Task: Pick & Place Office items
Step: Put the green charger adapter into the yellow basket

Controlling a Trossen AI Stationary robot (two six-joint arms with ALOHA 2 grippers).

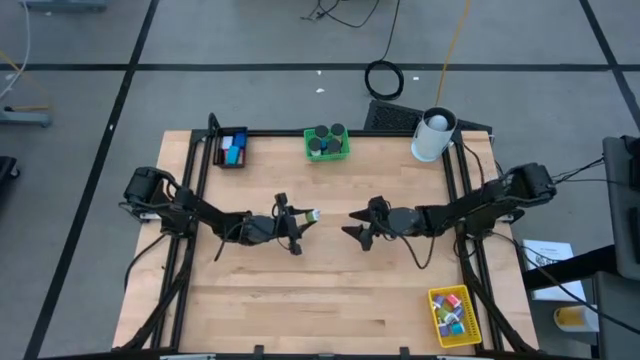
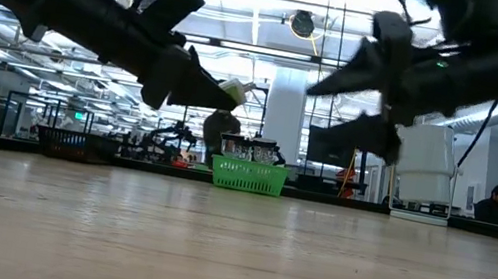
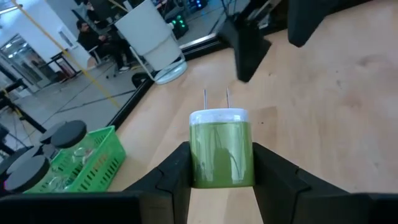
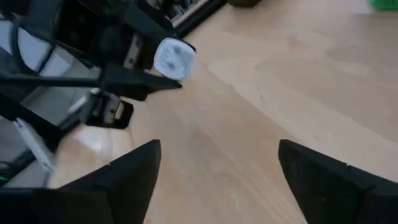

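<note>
Grippers met over the middle of your table, tip to tip with a gap between them. Your left gripper [image 1: 303,228] was clamped on one green charger plug [image 3: 222,151], white cap and two metal prongs pointing out past its fingertips toward the other arm. Your right gripper [image 1: 356,225] faced it just beyond those prongs, its two fingers [image 4: 124,174] spread wide and holding nothing; both tools hung clear above the wood.

Beyond the fingertips, along the far edge, you had two containers and one white cylinder [image 1: 432,136]. One green bin [image 1: 327,145], far past the left gripper's tip, carried about four clear jars with black lids [image 1: 320,137]. One black bin [image 1: 232,149], off to the left arm's side, held blue blocks [image 1: 234,151] and a red one; I could not count them surely. One yellow bin [image 1: 454,314] sat well behind your right gripper, near the front edge, filled with small coloured clips [image 1: 452,309], too small to count.
</note>
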